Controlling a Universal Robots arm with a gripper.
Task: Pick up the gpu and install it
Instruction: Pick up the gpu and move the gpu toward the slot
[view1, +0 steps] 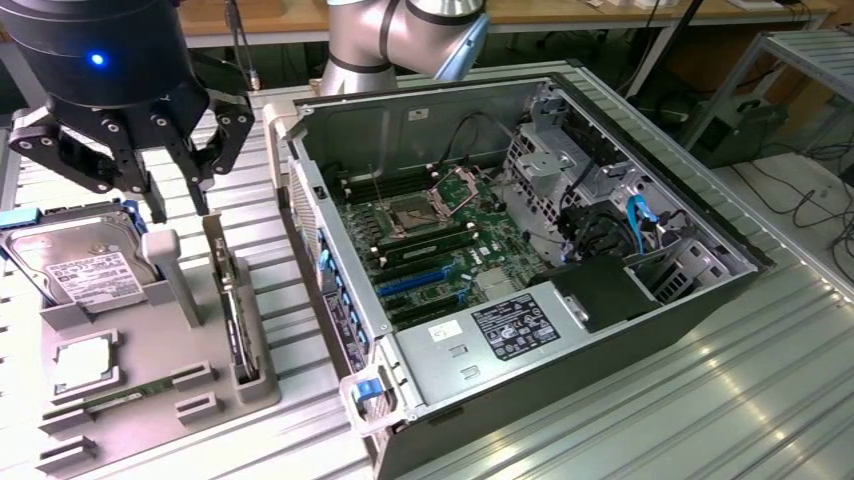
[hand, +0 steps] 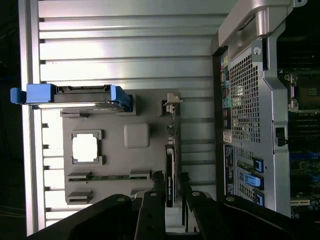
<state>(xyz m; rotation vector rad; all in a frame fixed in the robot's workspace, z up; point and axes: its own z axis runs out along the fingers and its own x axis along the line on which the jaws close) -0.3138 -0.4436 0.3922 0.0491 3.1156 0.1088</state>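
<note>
The gpu (view1: 234, 310) is a thin dark card standing on edge in a slot of the grey holder (view1: 200, 375), with its silvery bracket end toward the back. My gripper (view1: 182, 212) hangs just above that far end of the card, a little toward the exterior view's left. Its black fingers are apart and hold nothing. In the wrist view the gpu (hand: 170, 155) runs as a dark strip along the holder (hand: 115, 160). The gripper (hand: 171, 176) has both fingertips above the card's end, with a gap showing.
A hard drive (view1: 80, 265) with blue rails, a processor chip (view1: 83, 362) and a green memory stick (view1: 134, 392) share the holder. The open computer case (view1: 694, 300) lies to the exterior view's right, its motherboard with blue slots (view1: 414, 283) exposed. The table is ribbed metal.
</note>
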